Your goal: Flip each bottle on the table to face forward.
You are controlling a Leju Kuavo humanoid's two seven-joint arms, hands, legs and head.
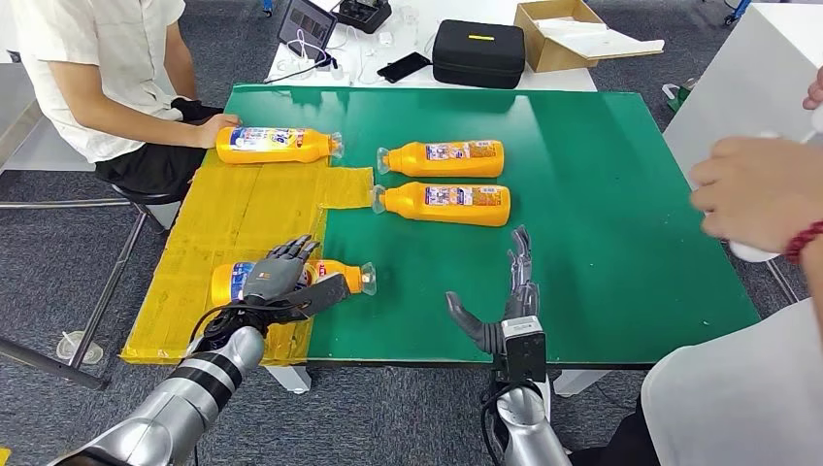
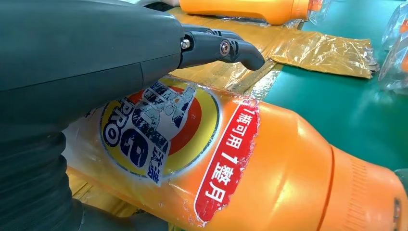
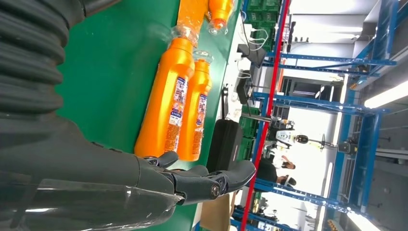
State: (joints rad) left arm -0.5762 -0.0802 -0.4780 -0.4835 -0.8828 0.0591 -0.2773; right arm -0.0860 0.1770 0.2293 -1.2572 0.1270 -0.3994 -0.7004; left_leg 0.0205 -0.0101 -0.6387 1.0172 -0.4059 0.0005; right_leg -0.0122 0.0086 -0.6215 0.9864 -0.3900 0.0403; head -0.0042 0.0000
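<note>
1. At the nearest bottle on the yellow sheet at the surface's near-left edge, the left robot hand is extended over its label.
2. Slipping is risked — the glossy body could roll off the edge.
3. Spread and empty, the right robot hand is kept clear of the two middle bottles.

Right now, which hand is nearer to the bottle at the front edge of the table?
Left. The left hand rests on that bottle, over its label. The right hand is open above the green mat, off to the bottle's cap side, apart from it.
</note>
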